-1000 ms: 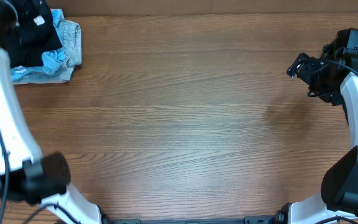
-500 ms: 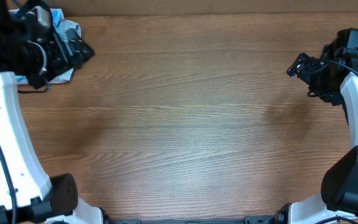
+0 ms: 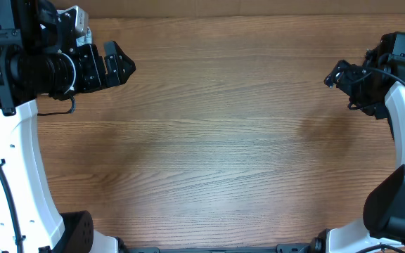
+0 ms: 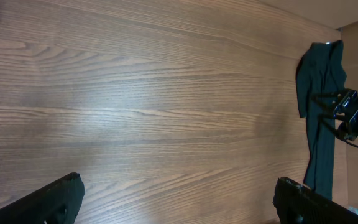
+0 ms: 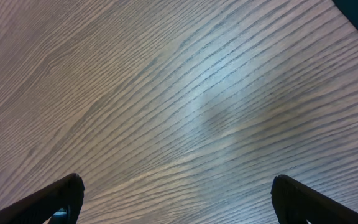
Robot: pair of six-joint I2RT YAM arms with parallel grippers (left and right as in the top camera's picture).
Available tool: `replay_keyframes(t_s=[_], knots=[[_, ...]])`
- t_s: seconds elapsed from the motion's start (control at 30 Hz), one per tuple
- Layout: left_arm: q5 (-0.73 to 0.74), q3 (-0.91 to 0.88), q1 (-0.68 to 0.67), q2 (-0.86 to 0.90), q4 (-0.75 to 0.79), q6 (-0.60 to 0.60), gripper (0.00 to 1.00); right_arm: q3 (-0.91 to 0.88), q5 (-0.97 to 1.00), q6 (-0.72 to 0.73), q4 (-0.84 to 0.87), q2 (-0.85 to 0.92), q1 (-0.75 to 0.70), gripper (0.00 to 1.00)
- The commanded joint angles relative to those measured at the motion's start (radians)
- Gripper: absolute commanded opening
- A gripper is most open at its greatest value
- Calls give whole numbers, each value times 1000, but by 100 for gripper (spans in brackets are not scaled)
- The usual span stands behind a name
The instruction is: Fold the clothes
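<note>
Now the left gripper (image 3: 121, 65) hovers at the table's (image 3: 209, 140) left end, jaws spread wide, nothing in them — the right gripper (image 3: 334, 73) gapes just as wide, empty too. Beside it, at the right edge, the clothes (image 4: 319, 106) lie in a dark strip.
</note>
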Motion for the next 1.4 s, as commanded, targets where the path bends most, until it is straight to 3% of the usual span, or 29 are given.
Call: replay_keyframes(t_s=[0.0, 0.2, 0.4, 0.6, 1.1, 1.23, 1.37], knots=[[15, -2, -3, 0, -2, 27, 100, 7, 3, 0, 3, -14, 2, 100], [11, -6, -27, 3, -2, 78, 100, 7, 3, 0, 3, -14, 1, 100], [1, -15, -106, -15, 2, 218, 100, 7, 3, 0, 3, -14, 2, 100], [-68, -93, -175, -85, 80, 224, 100, 7, 3, 0, 3, -14, 2, 100], [-89, -1153, -178, -652, 906, 230, 100, 7, 3, 0, 3, -14, 2, 100], [-92, -1342, -178, -806, 998, 230, 100, 7, 3, -1, 3, -14, 2, 100], [-192, -1513, -176, -981, 1088, 230, 100, 7, 3, 0, 3, -14, 2, 100]])
